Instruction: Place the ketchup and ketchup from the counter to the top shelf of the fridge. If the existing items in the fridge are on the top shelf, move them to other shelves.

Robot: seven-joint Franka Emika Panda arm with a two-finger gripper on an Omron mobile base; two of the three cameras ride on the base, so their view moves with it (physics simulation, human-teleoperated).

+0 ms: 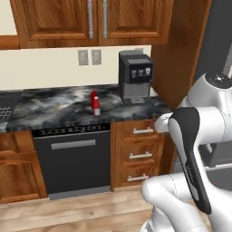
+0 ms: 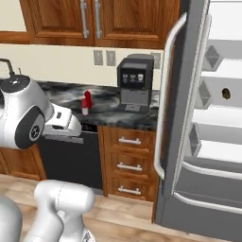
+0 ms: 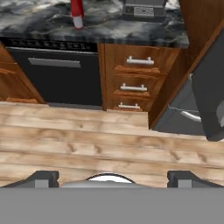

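Looking across the counter, I take the dark coffee machine as my landmark: the two ketchup bottles stand together on the marbled stone just to its left, upright, so close that from the left base view they overlap, the shorter one with the white label in front of the taller dark red one. From the right base view the same pair again sits left of the machine, well apart from the fridge, which stands to the machine's right with its door swung open and the long white handle facing me. Inside the fridge I can make out pale shelves and a small dark brown lump on one of the upper ones; which shelf exactly I cannot tell. Below the machine are wooden drawers, and left of those a black dishwasher. My gripper hangs over the wooden floor in front of those drawers, its fingertips spread wide and holding nothing, with the bottles far ahead at the top of the hand view.
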